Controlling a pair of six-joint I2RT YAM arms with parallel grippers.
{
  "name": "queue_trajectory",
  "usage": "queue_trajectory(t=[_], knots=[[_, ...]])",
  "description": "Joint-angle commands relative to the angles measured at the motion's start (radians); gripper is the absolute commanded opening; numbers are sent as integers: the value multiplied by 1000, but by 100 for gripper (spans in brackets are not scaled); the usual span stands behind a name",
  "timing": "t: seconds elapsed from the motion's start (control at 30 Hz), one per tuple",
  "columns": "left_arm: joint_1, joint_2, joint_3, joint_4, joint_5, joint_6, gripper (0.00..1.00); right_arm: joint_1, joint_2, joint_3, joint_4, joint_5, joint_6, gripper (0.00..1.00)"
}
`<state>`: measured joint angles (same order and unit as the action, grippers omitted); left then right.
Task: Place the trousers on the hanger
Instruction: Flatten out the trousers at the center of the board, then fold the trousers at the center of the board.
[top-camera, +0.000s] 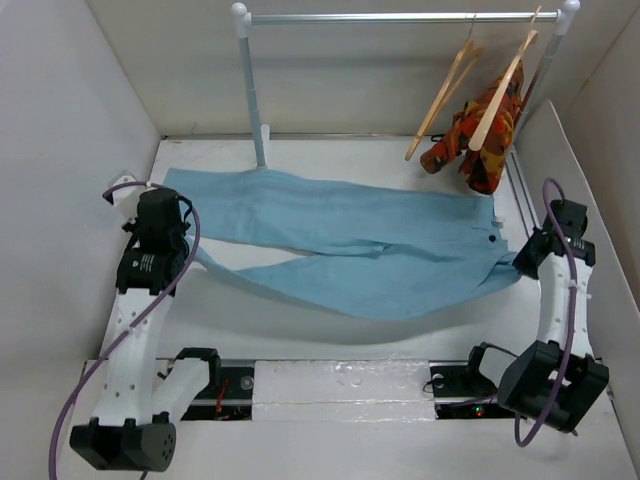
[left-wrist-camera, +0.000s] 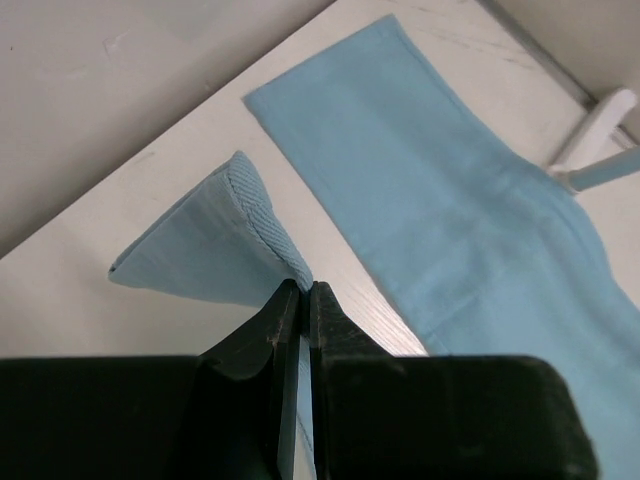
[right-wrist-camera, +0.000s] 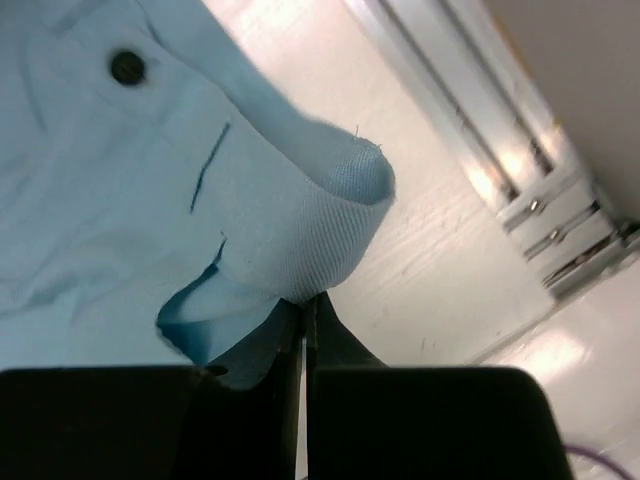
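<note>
The light-blue trousers (top-camera: 370, 250) lie spread across the table, waist to the right and legs to the left. My left gripper (top-camera: 192, 255) is shut on the hem of the near leg; in the left wrist view the gripper (left-wrist-camera: 303, 288) pinches the raised cuff (left-wrist-camera: 215, 250). My right gripper (top-camera: 520, 262) is shut on the waistband corner; in the right wrist view the gripper (right-wrist-camera: 312, 298) holds the folded waistband (right-wrist-camera: 310, 230) near a dark button (right-wrist-camera: 127, 67). The bare wooden hanger (top-camera: 445, 95) hangs on the rail at the back right, apart from both grippers.
A second wooden hanger (top-camera: 498, 100) carrying orange-red patterned cloth (top-camera: 480, 135) hangs right of the bare one. The rack's rail (top-camera: 400, 17) and left post (top-camera: 252, 95) stand at the back. Grey walls close in on the left and right.
</note>
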<state>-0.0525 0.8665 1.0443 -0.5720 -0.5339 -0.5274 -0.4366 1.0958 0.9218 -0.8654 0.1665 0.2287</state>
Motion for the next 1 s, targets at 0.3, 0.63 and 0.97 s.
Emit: queue_trajectory(t=[0.3,0.63,0.97], knots=[[36,273,199,54,-274,38,0,153,344,368,224,-87,-111,0],[66,699,568,-6,-354,72,0,187,716,722,281,-271,-98,0],[86,1129,942,-103,-314,70,0,197,1015,966,278,-312,-97,0]])
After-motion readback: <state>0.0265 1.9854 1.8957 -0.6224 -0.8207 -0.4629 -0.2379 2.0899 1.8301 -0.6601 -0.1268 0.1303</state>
